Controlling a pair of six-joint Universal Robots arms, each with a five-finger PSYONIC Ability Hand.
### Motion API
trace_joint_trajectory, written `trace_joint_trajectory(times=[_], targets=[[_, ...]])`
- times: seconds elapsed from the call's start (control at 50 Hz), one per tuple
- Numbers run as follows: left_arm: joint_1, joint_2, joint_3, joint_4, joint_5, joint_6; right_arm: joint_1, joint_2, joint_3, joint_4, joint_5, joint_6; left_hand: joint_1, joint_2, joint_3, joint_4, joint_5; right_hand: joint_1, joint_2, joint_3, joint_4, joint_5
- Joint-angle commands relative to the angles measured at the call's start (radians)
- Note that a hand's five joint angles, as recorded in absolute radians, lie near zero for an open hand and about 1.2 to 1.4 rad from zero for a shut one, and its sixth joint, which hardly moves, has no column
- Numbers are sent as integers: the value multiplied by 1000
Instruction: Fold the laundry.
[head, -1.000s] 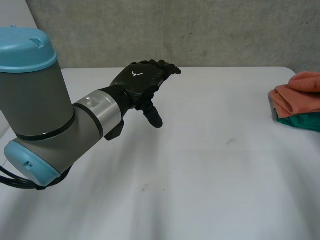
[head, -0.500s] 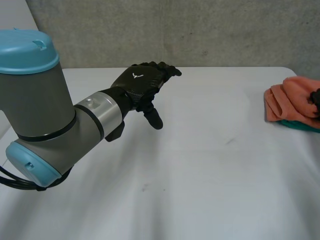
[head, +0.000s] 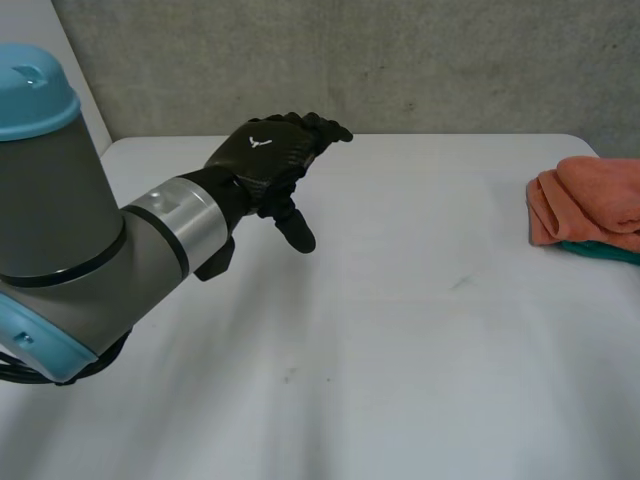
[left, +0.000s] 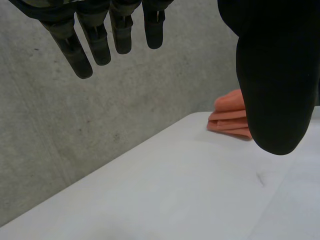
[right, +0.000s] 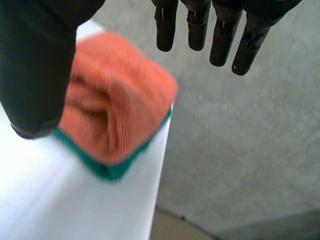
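Bright, soft, even light across white table (head: 420, 330) and grey wall (head: 400, 60).

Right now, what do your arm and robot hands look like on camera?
The left arm is a thick grey tube with light-blue caps and a silver band at the wrist. The left robot hand is black, with a small white mark on its back. The right robot hand is black too, with slim fingers and a broad thumb.
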Motion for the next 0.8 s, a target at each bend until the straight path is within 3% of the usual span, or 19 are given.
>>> trace_joint_trajectory(times=[0.02, 0.06, 0.12, 0.2, 0.3, 0.44, 0.54, 0.6, 0.68, 0.8], targets=[[31, 78, -48, 4, 2, 0, -92, 1, -36, 84, 182, -392, -5, -16, -22, -15, -33, -27, -45, -42, -59, -62], [40, 88, -55, 8, 2, 0, -82, 8, -91, 41, 303, -407, -8, -19, -25, -18, -36, -27, -45, -42, -59, -62], [55, 105, -69, 17, 0, -2, -56, -1, -124, -29, 352, -386, -8, -19, -25, -18, -36, -27, -45, -42, -59, -62], [66, 122, -81, 34, -5, -20, 61, -54, -111, -146, 332, -279, -11, -22, -28, -21, -39, -27, -45, -42, -59, -62], [115, 144, -97, 54, -35, -55, 258, -221, -12, -249, 294, -22, -11, -22, -28, -21, -39, -27, -45, -42, -59, -62], [157, 162, -115, 76, -80, -72, 553, -344, 175, -280, 234, 238, -13, -25, -31, -24, -42, -27, -45, -42, -59, -62], [175, 168, -127, 77, -116, -74, 708, -351, 289, -289, 258, 277, -13, -25, -31, -24, -42, -27, -45, -42, -59, -62], [180, 168, -141, 79, -129, -74, 777, -341, 336, -310, 334, 272, -13, -25, -31, -24, -42, -27, -45, -42, -59, -62], [186, 168, -156, 77, -163, -74, 829, -325, 363, -345, 419, 268, -13, -25, -31, -24, -42, -27, -45, -42, -59, -62], [187, 168, -181, 80, -195, -74, 847, -306, 367, -362, 444, 271, -13, -25, -31, -24, -42, -27, -45, -42, -59, -62]])
